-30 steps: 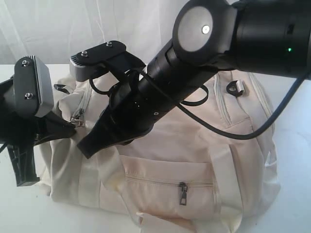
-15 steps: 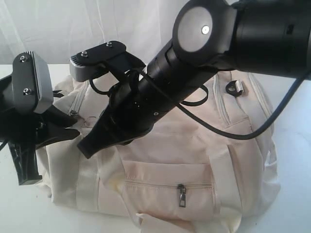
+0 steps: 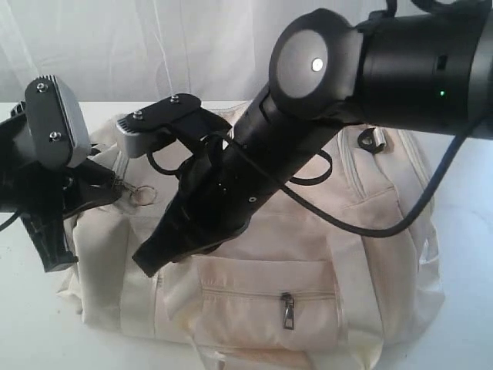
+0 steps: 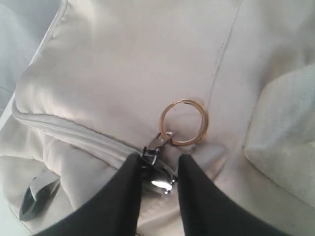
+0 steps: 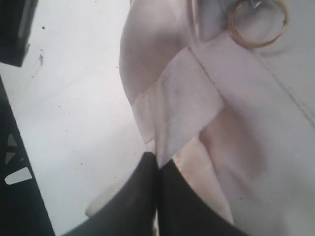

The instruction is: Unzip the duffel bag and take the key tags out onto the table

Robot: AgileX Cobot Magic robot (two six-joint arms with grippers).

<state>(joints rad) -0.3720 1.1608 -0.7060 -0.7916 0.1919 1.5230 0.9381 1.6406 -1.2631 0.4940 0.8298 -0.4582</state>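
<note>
- The bag [image 3: 370, 254] is lying on the table [image 3: 470, 331] with its front pocket [image 3: 262, 281] facing the exterior camera. The pocket's small pull [image 3: 289, 308] is hanging down.
- The left gripper [image 4: 158, 160] is sitting at the end of the bag nearer the left arm, up by the top edge, with its jaws standing parted (not clenched on anything).
- The top zipper's metal pull [image 4: 160, 182] is lying in the gap between those jaws. Whether either finger is touching it, I cannot tell.
- A brass-coloured ring [image 4: 161, 123] is hanging off that pull and lying flat on the bag's fabric, just beyond the fingertips.
- The stretch of zipper running away from the metal pull along the bag's edge is looking closed.
- The right gripper [image 5: 157, 160] is reaching over the bag's top from its other end, its jaws clenched tight together on a pinched fold of the bag's fabric.
- Its tip is resting against the bag's front face at a pale webbing strap [image 5: 182, 98] — just beside the front pocket, on the side toward the left gripper.
- The strap is folding over itself (the fabric is bunching) next to that tip.
- A black hook [image 3: 372, 139] is sitting on the bag's top, at the end away from the left gripper.
</note>
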